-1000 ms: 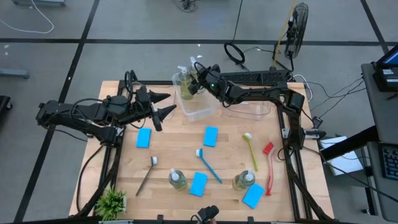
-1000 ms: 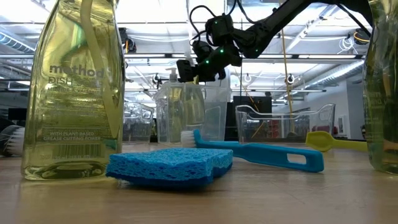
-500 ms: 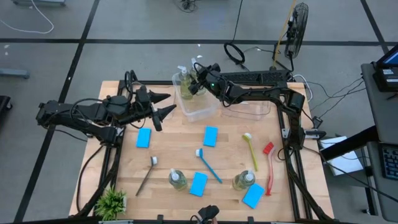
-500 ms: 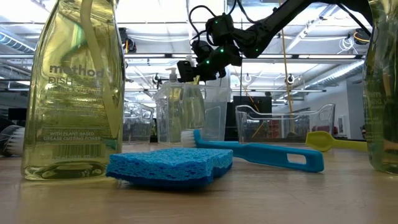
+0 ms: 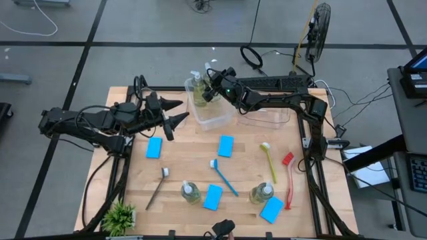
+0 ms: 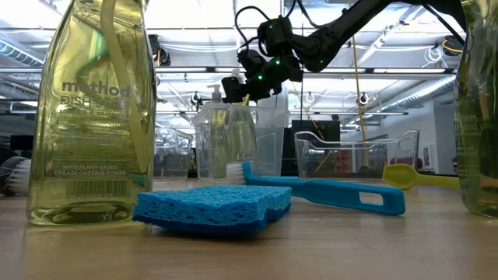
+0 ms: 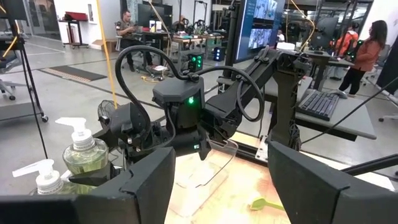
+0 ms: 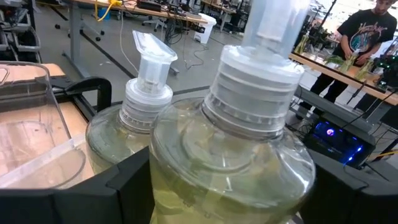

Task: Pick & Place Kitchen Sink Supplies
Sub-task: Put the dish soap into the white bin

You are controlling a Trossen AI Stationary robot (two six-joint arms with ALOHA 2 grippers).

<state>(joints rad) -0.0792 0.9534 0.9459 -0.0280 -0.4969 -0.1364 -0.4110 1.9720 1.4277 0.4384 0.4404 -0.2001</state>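
Two soap bottles stand upright in a clear bin (image 5: pixel 215 117) at the table's far middle. My right gripper (image 8: pixel 230 186) reaches level into the bin from the right, open, a finger on each side of the nearer bottle (image 8: pixel 233 155); the other bottle (image 8: pixel 134 134) stands just beyond. Two more bottles (image 5: pixel 190 193) (image 5: pixel 262 194), several blue sponges (image 5: pixel 226 146) and blue (image 5: pixel 225 177), yellow (image 5: pixel 269 162), red (image 5: pixel 289 180) and dark grey (image 5: pixel 158 188) brushes lie on the table. My left gripper (image 5: pixel 181 111) hangs open above the table's far left, empty. My right gripper has its fingers (image 8: pixel 127 183) level beside the nearer bottle's shoulder (image 8: pixel 186 162), below the white pump collar. I cannot tell whether they touch it. The bottle stands upright in the bin.
A second clear bin (image 5: pixel 267 117) stands right of the first, under my right arm. A small potted plant (image 5: pixel 120 217) sits at the near left corner. Bare wood shows between the sponges and brushes. People stand in the room beyond the table.
My right gripper has rolled a little about its own line while staying at the bin. The bottles stand as before.
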